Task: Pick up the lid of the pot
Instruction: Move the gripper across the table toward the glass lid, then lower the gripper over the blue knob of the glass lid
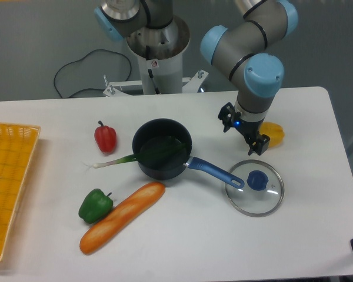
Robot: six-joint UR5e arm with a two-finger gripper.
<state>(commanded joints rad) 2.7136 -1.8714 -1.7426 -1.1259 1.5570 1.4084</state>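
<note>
The pot lid (255,187) is round clear glass with a metal rim and a blue knob, lying flat on the white table at the front right. My gripper (245,129) hangs pointing down just behind the lid, above the table and apart from it. Its two black fingers (226,116) are spread, so it is open with nothing between them. The dark blue pot (162,154) stands left of the lid, and the tip of its blue handle (215,171) reaches the lid's left rim.
A leek (115,160) lies across the pot's rim. A yellow object (275,132) sits right behind the gripper. A red pepper (105,137), a green pepper (95,205) and a baguette (122,217) lie to the left. A yellow basket (9,176) stands at the left edge.
</note>
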